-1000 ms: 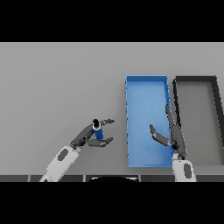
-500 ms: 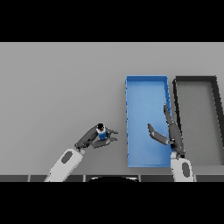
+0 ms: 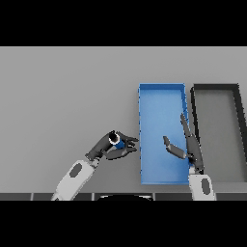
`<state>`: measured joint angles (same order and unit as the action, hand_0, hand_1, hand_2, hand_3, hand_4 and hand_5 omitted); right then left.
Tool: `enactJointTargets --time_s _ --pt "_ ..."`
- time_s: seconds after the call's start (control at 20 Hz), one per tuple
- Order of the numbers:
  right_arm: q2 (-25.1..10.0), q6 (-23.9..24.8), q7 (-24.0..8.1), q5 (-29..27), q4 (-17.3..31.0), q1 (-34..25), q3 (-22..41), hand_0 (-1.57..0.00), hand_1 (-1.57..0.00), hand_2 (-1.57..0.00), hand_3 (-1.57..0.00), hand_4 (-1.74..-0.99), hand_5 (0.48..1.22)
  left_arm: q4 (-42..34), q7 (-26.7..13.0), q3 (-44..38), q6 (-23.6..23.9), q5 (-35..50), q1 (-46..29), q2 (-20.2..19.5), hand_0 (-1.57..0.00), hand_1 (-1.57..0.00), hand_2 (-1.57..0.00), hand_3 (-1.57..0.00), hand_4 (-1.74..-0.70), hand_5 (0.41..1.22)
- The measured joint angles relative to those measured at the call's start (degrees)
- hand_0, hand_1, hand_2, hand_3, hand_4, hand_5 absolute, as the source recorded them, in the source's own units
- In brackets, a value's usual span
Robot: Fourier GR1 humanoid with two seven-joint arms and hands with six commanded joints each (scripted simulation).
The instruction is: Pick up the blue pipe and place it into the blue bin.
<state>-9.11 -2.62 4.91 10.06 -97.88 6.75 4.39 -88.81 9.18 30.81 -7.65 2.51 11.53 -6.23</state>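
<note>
The grey tabletop (image 3: 58, 96) carries two long rectangular bins side by side on the right: a blue bin (image 3: 161, 91) with raised walls, and just beside it, further right, a dark grey bin (image 3: 217, 89). The right hand (image 3: 189, 144) hangs over the right part of the blue bin with its fingers straight and the thumb spread out, holding nothing, while the left hand (image 3: 108, 147) is to the left of the blue bin, near its left wall. The blue pipe (image 3: 117, 140) is a short blue cylinder with a dark end ringed in a light colour, and the left hand's fingers and thumb are curled around it.
</note>
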Motion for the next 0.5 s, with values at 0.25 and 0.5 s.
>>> enactJointTargets --time_s 0.25,0.5 --pt "-0.43 0.49 0.48 0.28 0.28 -0.03 -0.56 0.00 0.00 0.00 0.00 -1.155 0.642 -3.96 -4.22 -0.07 -1.75 -0.50 0.87 0.32 -1.57 -1.57 -1.57 -1.57 -1.47 1.219" --pt "1.05 3.53 2.60 2.96 -3.37 4.33 0.31 0.00 0.00 0.00 0.00 -1.138 0.643 -2.66 -6.24 -1.53 -3.17 -1.35 1.62 1.11 -1.57 -1.57 -1.57 -1.57 -1.47 1.220"
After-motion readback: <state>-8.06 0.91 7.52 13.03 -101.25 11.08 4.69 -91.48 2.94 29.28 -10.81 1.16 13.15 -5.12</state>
